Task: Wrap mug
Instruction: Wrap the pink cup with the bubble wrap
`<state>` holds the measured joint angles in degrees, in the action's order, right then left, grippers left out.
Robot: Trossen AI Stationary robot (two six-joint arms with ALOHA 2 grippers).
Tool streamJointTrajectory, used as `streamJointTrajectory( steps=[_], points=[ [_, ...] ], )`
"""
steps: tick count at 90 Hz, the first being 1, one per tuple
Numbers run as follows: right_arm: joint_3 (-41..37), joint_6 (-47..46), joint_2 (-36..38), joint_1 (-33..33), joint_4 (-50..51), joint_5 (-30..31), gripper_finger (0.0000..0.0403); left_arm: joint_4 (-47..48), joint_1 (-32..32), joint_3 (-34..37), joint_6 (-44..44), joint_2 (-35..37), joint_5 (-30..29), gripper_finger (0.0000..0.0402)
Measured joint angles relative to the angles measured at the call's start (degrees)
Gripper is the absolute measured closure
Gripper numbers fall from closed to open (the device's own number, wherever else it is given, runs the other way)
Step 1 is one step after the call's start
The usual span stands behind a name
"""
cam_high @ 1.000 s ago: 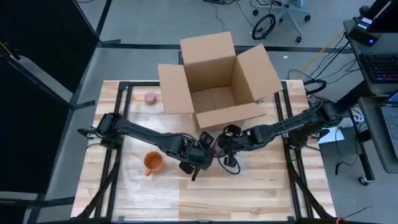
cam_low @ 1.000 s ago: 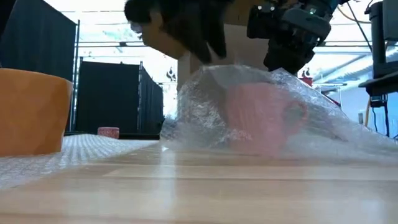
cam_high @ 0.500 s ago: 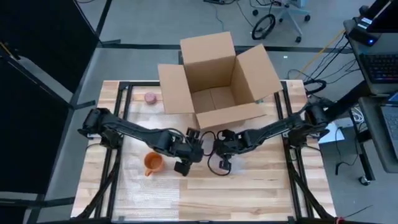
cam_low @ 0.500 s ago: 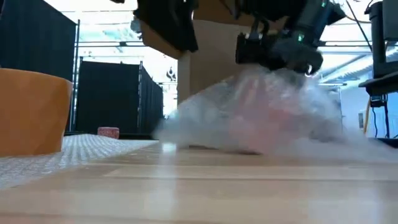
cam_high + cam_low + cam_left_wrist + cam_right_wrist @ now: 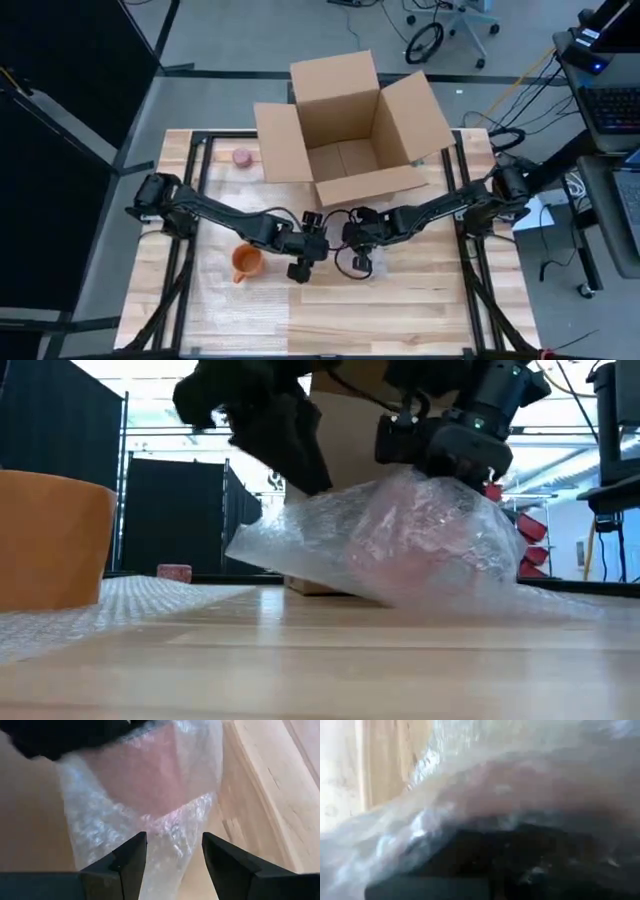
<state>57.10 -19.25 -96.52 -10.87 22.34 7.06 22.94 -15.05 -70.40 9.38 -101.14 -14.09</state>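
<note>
Since a second ago, both arms have stayed near the table's middle and the bubble wrap (image 5: 400, 550), which lay as a loose tent over the pink mug (image 5: 420, 545), is now gathered tightly round it into a rounded bundle, tipped up on one side just in front of the cardboard box (image 5: 345, 125). Going left to right in the high view, an orange mug (image 5: 245, 262) stands untouched on another sheet of wrap at the left; then the left gripper (image 5: 300, 268) hovers at the bundle's near edge, its fingers (image 5: 127, 862) spread apart with wrap between them, not visibly pinching anything; then the right gripper (image 5: 358, 240) presses down on top of the bundle, and whether its fingers are closed cannot be told. The wrapping looks well along: the mug is covered, but the loose flap beneath probably wants tucking under.
</note>
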Motion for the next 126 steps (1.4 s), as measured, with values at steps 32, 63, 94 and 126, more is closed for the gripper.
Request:
streamJointTrajectory(
  steps=[32, 63, 94, 126],
  points=[
    [0.1, 1.9, 0.1, 0.0, -0.8, -1.3, 0.0402, -22.6, 5.8, 11.2, -0.8, -1.9, 3.3, 0.0221],
    [0.3, 4.7, 0.3, -1.3, -1.1, -5.6, 0.0403, -31.8, 5.8, 11.0, -4.7, -7.7, 16.0, 0.0221],
    [1.0, 0.4, 0.3, -9.4, -0.9, -7.6, 0.0403, -36.6, -2.1, 10.7, -7.5, -8.4, 15.2, 0.0221],
    [2.5, -1.6, 0.2, -12.5, 2.5, -7.6, 0.0403, -31.7, -2.3, 10.3, -7.3, -5.2, 8.9, 0.0221]
  ],
)
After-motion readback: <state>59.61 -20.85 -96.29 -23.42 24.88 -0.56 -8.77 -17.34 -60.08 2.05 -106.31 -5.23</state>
